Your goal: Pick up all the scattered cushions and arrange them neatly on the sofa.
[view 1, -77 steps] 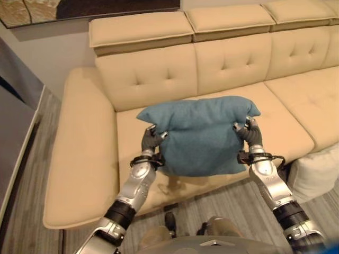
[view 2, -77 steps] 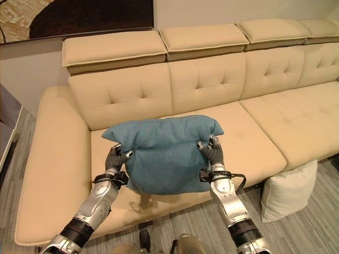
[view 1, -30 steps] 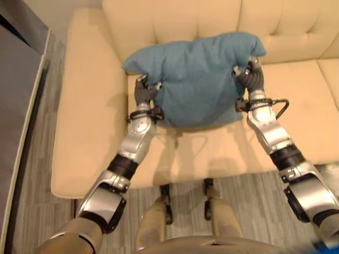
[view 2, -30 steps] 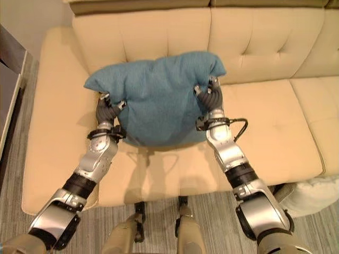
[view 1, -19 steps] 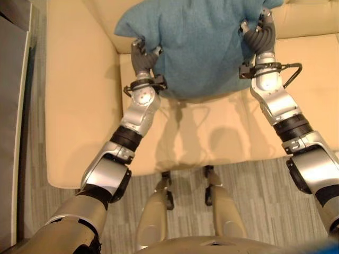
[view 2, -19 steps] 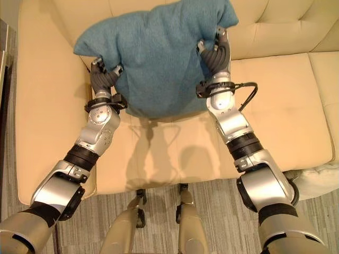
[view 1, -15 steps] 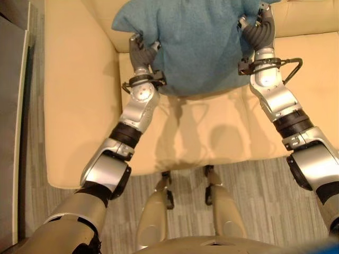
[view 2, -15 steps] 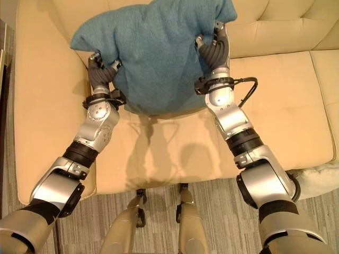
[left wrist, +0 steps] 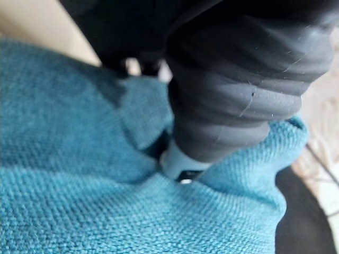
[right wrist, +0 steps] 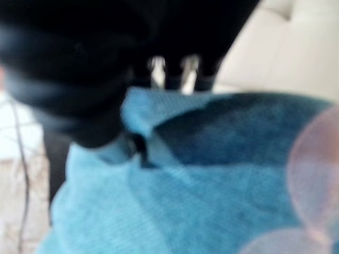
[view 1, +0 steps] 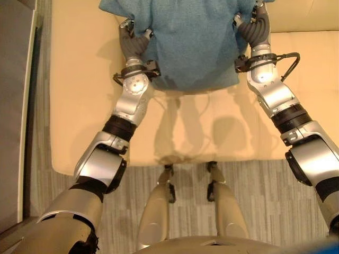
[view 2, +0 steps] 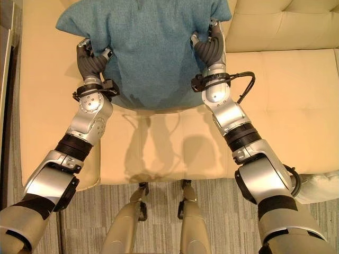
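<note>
A teal blue cushion (view 2: 151, 50) is held between both hands above the left seat of the beige sofa (view 2: 286, 84), close to the backrest. My left hand (view 2: 90, 62) grips its left edge with fingers curled into the cloth. On the cushion's right edge my right hand (view 2: 207, 48) is shut the same way. The left wrist view shows my left hand (left wrist: 233, 95) sunk into the teal cloth (left wrist: 79, 201), and the right wrist view shows my right hand (right wrist: 69, 74) pinching the same cloth (right wrist: 175, 201). The cushion's lower edge hangs just over the seat.
A white cushion (view 2: 317, 186) lies on the striped grey floor (view 2: 222, 211) at the sofa's front right. A dark cabinet edge (view 1: 16, 121) runs along the far left. The sofa's wide left armrest (view 1: 74, 106) lies beside my left arm.
Both arms have pushed the cushion farther toward the backrest, and the camera has tipped further down over the seat. Both hands keep their hold.
</note>
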Available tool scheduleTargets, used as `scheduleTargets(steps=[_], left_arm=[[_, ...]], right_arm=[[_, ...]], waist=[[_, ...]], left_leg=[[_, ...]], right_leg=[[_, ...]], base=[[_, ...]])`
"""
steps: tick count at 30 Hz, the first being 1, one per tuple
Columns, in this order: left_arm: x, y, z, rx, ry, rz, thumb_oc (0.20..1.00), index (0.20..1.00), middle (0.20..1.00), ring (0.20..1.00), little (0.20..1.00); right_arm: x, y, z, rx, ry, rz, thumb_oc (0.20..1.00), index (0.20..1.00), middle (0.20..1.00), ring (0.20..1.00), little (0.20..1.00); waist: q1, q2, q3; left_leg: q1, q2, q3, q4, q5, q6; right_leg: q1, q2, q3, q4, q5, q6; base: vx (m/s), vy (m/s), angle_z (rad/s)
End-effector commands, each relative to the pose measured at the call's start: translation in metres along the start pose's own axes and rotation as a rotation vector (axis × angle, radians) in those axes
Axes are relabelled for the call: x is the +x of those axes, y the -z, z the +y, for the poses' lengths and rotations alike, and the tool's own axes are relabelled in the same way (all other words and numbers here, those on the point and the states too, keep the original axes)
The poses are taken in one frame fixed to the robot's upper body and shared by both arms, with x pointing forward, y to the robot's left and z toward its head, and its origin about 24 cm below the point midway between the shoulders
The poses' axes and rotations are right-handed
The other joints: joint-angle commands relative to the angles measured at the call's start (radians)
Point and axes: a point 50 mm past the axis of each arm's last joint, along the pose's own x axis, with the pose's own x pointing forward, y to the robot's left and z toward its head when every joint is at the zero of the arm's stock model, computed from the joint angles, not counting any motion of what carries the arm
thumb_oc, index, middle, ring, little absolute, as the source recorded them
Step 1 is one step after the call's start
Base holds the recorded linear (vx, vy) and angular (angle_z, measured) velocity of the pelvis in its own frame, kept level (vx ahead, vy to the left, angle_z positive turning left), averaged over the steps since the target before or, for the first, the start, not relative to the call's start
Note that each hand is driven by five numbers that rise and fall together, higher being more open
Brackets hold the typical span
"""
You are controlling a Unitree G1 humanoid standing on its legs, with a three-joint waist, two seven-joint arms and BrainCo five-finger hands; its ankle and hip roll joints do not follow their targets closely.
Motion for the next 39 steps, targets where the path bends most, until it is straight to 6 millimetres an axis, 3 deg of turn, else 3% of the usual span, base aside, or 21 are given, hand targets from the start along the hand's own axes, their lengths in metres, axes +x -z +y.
scheduleTargets(steps=[1,6,7,8,9,10,14,16,19,21,24,27,30,31,32,34,36,37,38,39], left_arm=[[0.006,-0.083,-0.083,0.019,0.323,-0.343,0.200,0.200,0.200,0.200,0.200],[0.018,-0.094,-0.083,0.099,0.310,-0.365,0.213,0.213,0.213,0.213,0.213],[0.019,-0.095,-0.082,0.107,0.306,-0.367,0.467,0.467,0.467,0.467,0.467],[0.021,-0.097,-0.081,0.123,0.296,-0.371,0.918,0.918,0.918,0.918,0.918],[0.021,-0.097,-0.081,0.123,0.296,-0.371,1.000,1.000,1.000,1.000,1.000],[0.029,-0.099,-0.075,0.151,0.256,-0.356,1.000,1.000,1.000,1.000,1.000],[0.047,-0.108,-0.048,0.242,0.176,-0.363,1.000,1.000,1.000,1.000,1.000],[0.058,-0.111,-0.013,0.330,0.105,-0.356,1.000,1.000,1.000,1.000,1.000],[0.065,-0.113,0.020,0.400,0.032,-0.342,1.000,1.000,1.000,1.000,1.000],[0.061,-0.093,0.073,0.443,-0.043,-0.264,1.000,1.000,1.000,1.000,1.000],[0.052,-0.079,0.087,0.450,-0.040,-0.236,1.000,1.000,1.000,1.000,1.000],[0.030,-0.055,0.105,0.454,-0.014,-0.202,1.000,1.000,1.000,1.000,1.000],[-0.006,-0.020,0.123,0.439,0.033,-0.122,1.000,1.000,1.000,1.000,1.000],[-0.007,-0.019,0.123,0.440,0.034,-0.120,1.000,1.000,1.000,1.000,1.000],[-0.038,0.013,0.136,0.431,0.061,-0.010,1.000,1.000,1.000,1.000,1.000],[-0.068,0.039,0.145,0.401,0.074,0.090,1.000,1.000,1.000,1.000,1.000],[-0.107,0.070,0.160,0.365,0.056,0.238,1.000,1.000,1.000,1.000,1.000],[-0.107,0.070,0.160,0.365,0.057,0.238,1.000,1.000,1.000,1.000,1.000],[-0.135,0.091,0.175,0.353,0.019,0.355,1.000,1.000,1.000,1.000,1.000],[-0.135,0.091,0.175,0.353,0.019,0.355,1.000,1.000,1.000,1.000,1.000]], right_arm=[[0.022,-0.083,0.036,0.045,-0.141,-0.301,0.200,0.200,0.200,0.200,0.200],[0.030,-0.075,0.031,0.002,-0.122,-0.258,0.200,0.200,0.200,0.200,0.200],[0.031,-0.074,0.031,-0.010,-0.122,-0.253,0.200,0.200,0.200,0.200,0.200],[0.034,-0.072,0.027,-0.029,-0.106,-0.243,0.448,0.448,0.448,0.448,0.448],[0.034,-0.072,0.027,-0.029,-0.106,-0.244,0.542,0.542,0.542,0.542,0.542],[0.041,-0.069,0.018,-0.094,-0.062,-0.220,1.000,1.000,1.000,1.000,1.000],[0.055,-0.059,-0.011,-0.233,0.009,-0.159,1.000,1.000,1.000,1.000,1.000],[0.060,-0.047,-0.045,-0.331,0.067,-0.112,1.000,1.000,1.000,1.000,1.000],[0.059,-0.033,-0.080,-0.391,0.134,-0.051,1.000,1.000,1.000,1.000,1.000],[0.043,-0.002,-0.120,-0.429,0.191,0.050,1.000,1.000,1.000,1.000,1.000],[0.029,0.014,-0.124,-0.404,0.186,0.083,1.000,1.000,1.000,1.000,1.000],[0.001,0.042,-0.129,-0.392,0.135,0.132,1.000,1.000,1.000,1.000,1.000],[-0.048,0.080,-0.128,-0.373,0.060,0.223,1.000,1.000,1.000,1.000,1.000],[-0.049,0.081,-0.128,-0.373,0.059,0.225,1.000,1.000,1.000,1.000,1.000],[-0.091,0.109,-0.122,-0.356,-0.011,0.322,1.000,1.000,1.000,1.000,1.000],[-0.129,0.131,-0.118,-0.340,-0.053,0.419,1.000,1.000,1.000,1.000,1.000],[-0.181,0.157,-0.108,-0.276,-0.080,0.570,1.000,1.000,1.000,1.000,1.000],[-0.182,0.157,-0.108,-0.276,-0.080,0.570,1.000,1.000,1.000,1.000,1.000],[-0.219,0.172,-0.104,-0.276,-0.115,0.689,1.000,1.000,1.000,1.000,1.000],[-0.220,0.172,-0.104,-0.276,-0.115,0.689,1.000,1.000,1.000,1.000,1.000]], waist=[[0.003,0.019,0.004],[-0.003,0.008,0.008],[-0.005,0.007,0.007],[-0.005,0.006,0.007],[-0.005,0.006,0.007],[-0.009,0.007,0.005],[-0.008,0.013,0.005],[-0.009,0.014,0.000],[-0.012,0.013,-0.007],[-0.016,0.013,-0.011],[-0.018,0.012,-0.014],[-0.022,0.010,-0.020],[-0.025,0.006,-0.028],[-0.024,0.005,-0.029],[-0.029,0.001,-0.032],[-0.029,0.000,-0.040],[-0.035,-0.003,-0.053],[-0.035,-0.003,-0.055],[-0.039,-0.006,-0.068],[-0.039,-0.006,-0.070]], left_leg=[[-0.060,0.006,-0.039,0.017,0.050,-0.062],[-0.108,0.008,-0.032,0.018,0.056,-0.067],[-0.118,0.009,-0.031,0.018,0.057,-0.068],[-0.126,0.008,-0.030,0.019,0.059,-0.068],[-0.127,0.008,-0.030,0.019,0.059,-0.068],[-0.139,0.005,-0.028,0.014,0.064,-0.071],[-0.141,0.001,-0.027,0.011,0.063,-0.072],[-0.137,-0.003,-0.025,0.014,0.059,-0.073],[-0.132,-0.001,-0.025,0.011,0.057,-0.073],[-0.111,-0.004,-0.029,0.027,0.042,-0.070],[-0.092,-0.006,-0.028,0.032,0.033,-0.067],[-0.056,-0.004,-0.024,0.034,0.025,-0.066],[0.007,-0.001,-0.021,0.025,0.016,-0.063],[0.009,-0.001,-0.021,0.024,0.016,-0.063],[0.058,0.004,-0.018,0.019,0.012,-0.064],[0.108,0.006,-0.016,0.003,0.014,-0.063],[0.168,0.013,-0.015,-0.016,0.011,-0.065],[0.166,0.012,-0.015,-0.018,0.014,-0.065],[0.213,0.019,-0.014,-0.026,0.011,-0.069],[0.210,0.019,-0.014,-0.027,0.014,-0.068]], right_leg=[[-0.014,-0.015,0.016,0.155,-0.116,0.070],[-0.042,-0.009,0.019,0.097,-0.070,0.080],[-0.049,-0.008,0.022,0.091,-0.063,0.081],[-0.053,-0.008,0.022,0.083,-0.058,0.082],[-0.054,-0.008,0.022,0.082,-0.058,0.082],[-0.066,-0.008,0.023,0.069,-0.048,0.083],[-0.068,-0.012,0.020,0.060,-0.038,0.084],[-0.059,-0.016,0.017,0.041,-0.025,0.088],[-0.052,-0.018,0.015,0.035,-0.024,0.088],[-0.030,-0.020,0.013,0.045,-0.034,0.085],[-0.014,-0.020,0.014,0.049,-0.039,0.084],[0.015,-0.020,0.011,0.061,-0.052,0.079],[0.061,-0.017,0.008,0.082,-0.076,0.073],[0.062,-0.017,0.008,0.082,-0.077,0.073],[0.105,-0.015,0.000,0.096,-0.093,0.070],[0.146,-0.010,-0.008,0.097,-0.104,0.068],[0.197,-0.005,-0.017,0.095,-0.119,0.070],[0.196,-0.005,-0.018,0.093,-0.116,0.069],[0.242,-0.002,-0.027,0.088,-0.130,0.068],[0.240,-0.002,-0.027,0.086,-0.127,0.068]], base=[[0.00,0.000,0.00],[0.00,0.000,0.00],[0.00,0.000,0.00],[-0.01,0.000,-0.03],[0.01,0.025,-0.06],[0.01,0.026,-0.04],[0.01,0.018,-0.01],[0.04,0.031,0.00],[0.00,0.000,0.00],[0.00,0.000,0.00],[0.00,0.000,0.00],[0.00,0.000,0.00],[0.03,-0.012,-0.02],[0.06,-0.033,-0.02],[0.06,-0.034,-0.03],[0.06,-0.055,-0.01],[0.07,-0.052,0.05],[0.08,-0.072,0.01],[0.03,-0.047,-0.03],[0.09,-0.107,-0.03]])
